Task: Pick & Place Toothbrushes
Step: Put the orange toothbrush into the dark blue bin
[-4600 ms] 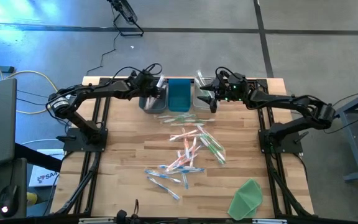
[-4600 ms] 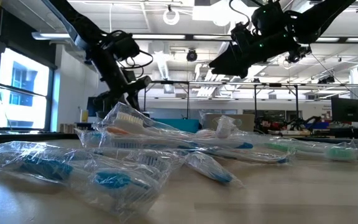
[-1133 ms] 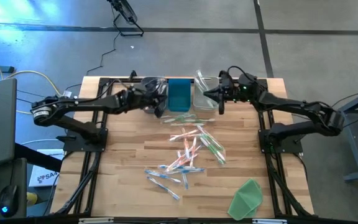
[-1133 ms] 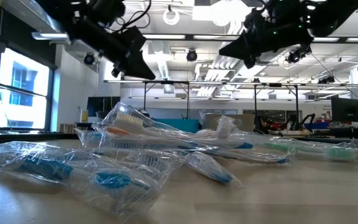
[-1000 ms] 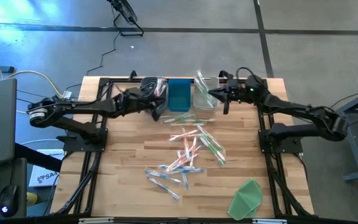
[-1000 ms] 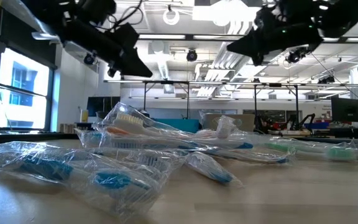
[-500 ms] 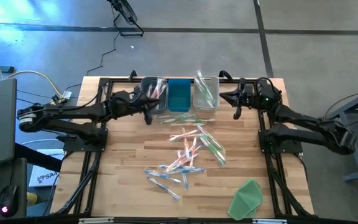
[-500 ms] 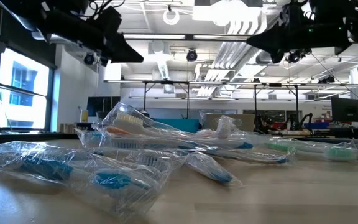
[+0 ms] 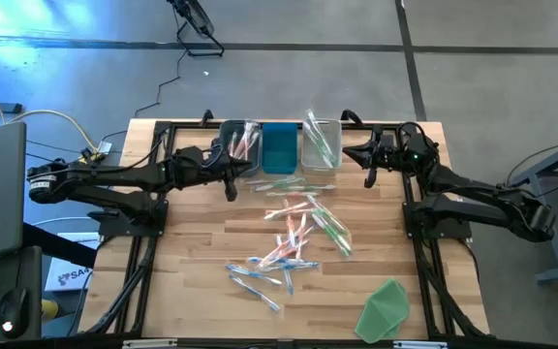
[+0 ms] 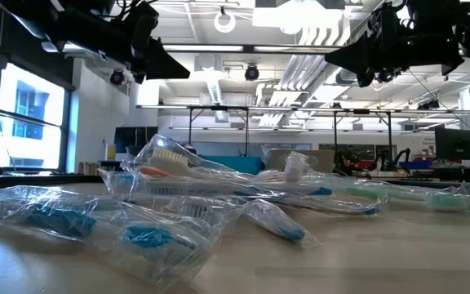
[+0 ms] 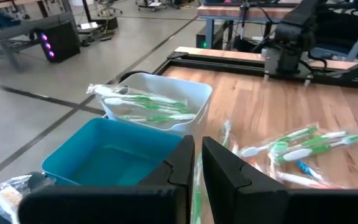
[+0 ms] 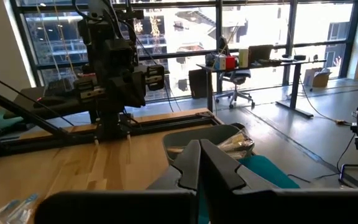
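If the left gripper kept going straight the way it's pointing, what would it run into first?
Probably nothing close: the shut left gripper points nearly level, high over the table, toward the right arm's side; depth is hard to judge.

Three bins sit in the upper middle: a grey bin (image 9: 234,139), a teal bin (image 9: 280,148), a clear bin (image 9: 320,145). A green sheet (image 9: 385,308) lies lower right.
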`<state>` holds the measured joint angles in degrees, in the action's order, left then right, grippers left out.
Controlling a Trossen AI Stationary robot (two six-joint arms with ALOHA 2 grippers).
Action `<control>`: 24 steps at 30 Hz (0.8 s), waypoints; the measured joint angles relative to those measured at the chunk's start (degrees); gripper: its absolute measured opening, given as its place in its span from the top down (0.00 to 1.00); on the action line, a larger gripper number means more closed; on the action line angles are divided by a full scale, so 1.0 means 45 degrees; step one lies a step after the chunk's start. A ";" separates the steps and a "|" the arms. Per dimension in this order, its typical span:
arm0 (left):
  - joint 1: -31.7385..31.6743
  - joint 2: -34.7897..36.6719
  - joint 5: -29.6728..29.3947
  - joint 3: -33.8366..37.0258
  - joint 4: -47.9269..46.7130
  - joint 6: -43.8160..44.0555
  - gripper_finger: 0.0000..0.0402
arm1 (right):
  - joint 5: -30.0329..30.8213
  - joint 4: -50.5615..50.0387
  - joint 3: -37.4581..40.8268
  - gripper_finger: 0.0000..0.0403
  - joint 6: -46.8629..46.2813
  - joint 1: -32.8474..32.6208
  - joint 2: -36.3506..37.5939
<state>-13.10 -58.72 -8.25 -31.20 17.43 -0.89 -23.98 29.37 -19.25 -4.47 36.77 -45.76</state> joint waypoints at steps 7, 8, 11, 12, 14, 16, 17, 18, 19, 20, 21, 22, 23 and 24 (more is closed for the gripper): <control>0.0005 0.0000 0.0003 0.0000 -0.0005 -0.0026 0.94 | -0.0007 -0.0001 0.0000 0.99 0.0000 0.0000 0.0000; 0.0005 0.0000 0.0003 0.0000 -0.0005 -0.0031 0.94 | -0.0006 -0.0001 0.0000 0.99 0.0000 0.0000 0.0000; 0.0005 0.0000 0.0005 0.0000 -0.0005 -0.0034 0.94 | -0.0006 -0.0001 -0.0002 0.99 0.0000 0.0000 0.0000; 0.0005 0.0000 0.0005 -0.0005 -0.0005 -0.0034 0.94 | -0.0006 -0.0001 -0.0005 0.99 -0.0004 0.0000 -0.0001; 0.0005 0.0000 0.0005 -0.0005 -0.0005 -0.0034 0.94 | -0.0006 -0.0001 -0.0005 0.99 -0.0005 0.0000 -0.0005; 0.0005 0.0000 0.0005 -0.0005 -0.0005 -0.0032 0.94 | -0.0006 -0.0006 -0.0005 0.99 -0.0005 0.0000 -0.0005; 0.0005 0.0000 0.0005 -0.0005 -0.0005 -0.0031 0.94 | -0.0006 -0.0006 -0.0005 0.99 -0.0003 0.0000 -0.0005; 0.0005 -0.0005 0.0005 -0.0005 -0.0005 -0.0031 0.94 | -0.0006 -0.0006 -0.0008 0.99 -0.0001 0.0000 -0.0005; 0.0005 -0.0005 0.0007 -0.0005 -0.0005 -0.0029 0.94 | -0.0006 -0.0009 -0.0010 0.99 -0.0005 0.0000 -0.0005; 0.0005 -0.0005 0.0010 -0.0005 -0.0005 -0.0029 0.94 | -0.0006 -0.0011 -0.0010 0.99 -0.0005 0.0000 -0.0005; 0.0005 -0.0005 0.0010 -0.0005 -0.0005 -0.0029 0.94 | -0.0006 -0.0011 -0.0010 0.99 -0.0005 0.0000 -0.0005; 0.0005 -0.0005 0.0010 -0.0005 -0.0007 -0.0029 0.94 | -0.0006 -0.0011 -0.0010 0.99 -0.0005 0.0000 -0.0005; 0.0005 -0.0005 0.0010 -0.0005 -0.0010 -0.0029 0.94 | -0.0006 -0.0016 -0.0010 0.99 -0.0005 0.0000 -0.0005; 0.0005 -0.0005 0.0010 -0.0005 -0.0010 -0.0029 0.94 | -0.0006 -0.0016 -0.0010 0.99 -0.0005 0.0000 -0.0005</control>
<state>-13.08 -58.74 -8.21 -31.22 17.39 -1.02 -24.01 29.30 -19.29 -4.49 36.77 -45.78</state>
